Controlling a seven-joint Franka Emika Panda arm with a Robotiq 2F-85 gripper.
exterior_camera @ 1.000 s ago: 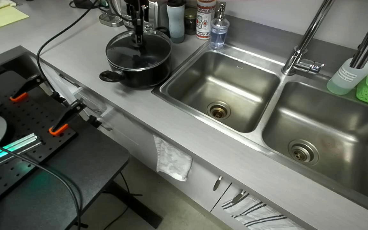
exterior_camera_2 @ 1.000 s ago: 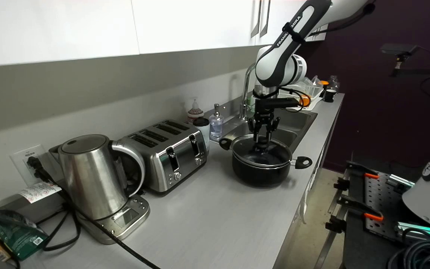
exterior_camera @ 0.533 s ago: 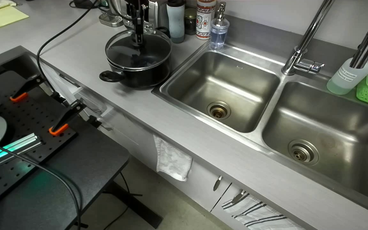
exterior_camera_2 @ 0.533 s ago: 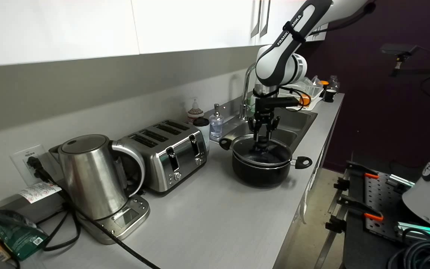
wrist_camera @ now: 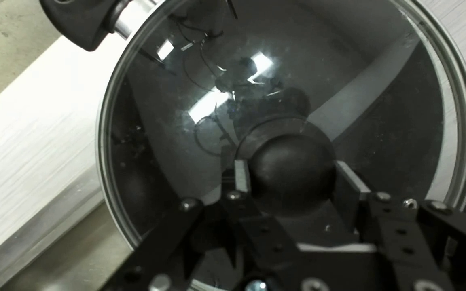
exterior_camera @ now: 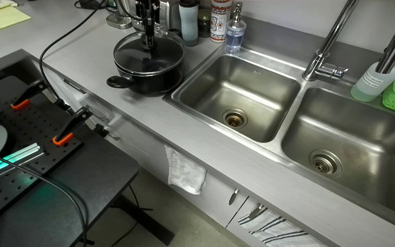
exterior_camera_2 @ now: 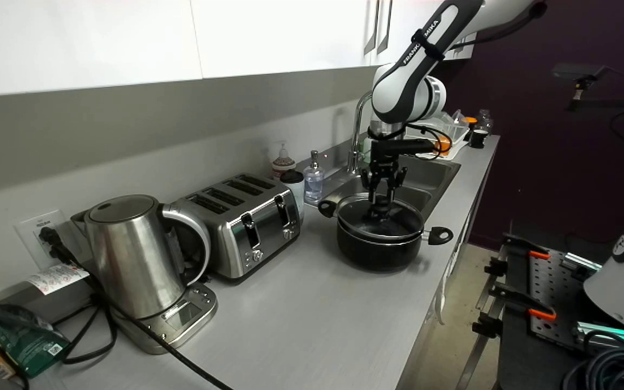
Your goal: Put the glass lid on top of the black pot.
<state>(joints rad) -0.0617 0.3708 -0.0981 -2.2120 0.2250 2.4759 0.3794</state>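
The glass lid (exterior_camera: 132, 55) lies over the black pot (exterior_camera: 156, 84), roughly level and covering its mouth. In an exterior view the lid (exterior_camera_2: 352, 214) sits at the rim of the pot (exterior_camera_2: 379, 255); I cannot tell whether it touches all round. In the wrist view the lid (wrist_camera: 395, 133) fills most of the picture, with a strip of counter showing through its right edge. My gripper (wrist_camera: 289, 176) has its fingers on both sides of the dark centre knob, shut on it. The gripper also shows from above in both exterior views (exterior_camera: 148, 44) (exterior_camera_2: 381, 200).
The pot stands on the grey counter (exterior_camera_2: 312, 314) beside the steel sink (exterior_camera: 197, 82). A toaster (exterior_camera_2: 247, 222), a kettle (exterior_camera_2: 128, 254), a tumbler (exterior_camera: 189, 25) and a soap dispenser (exterior_camera: 235, 34) stand nearby. The pot's side handle (exterior_camera: 120, 81) points toward the counter's front edge.
My gripper and the lid have risen very slightly. The fingers stay around the knob, and the pot has not moved.
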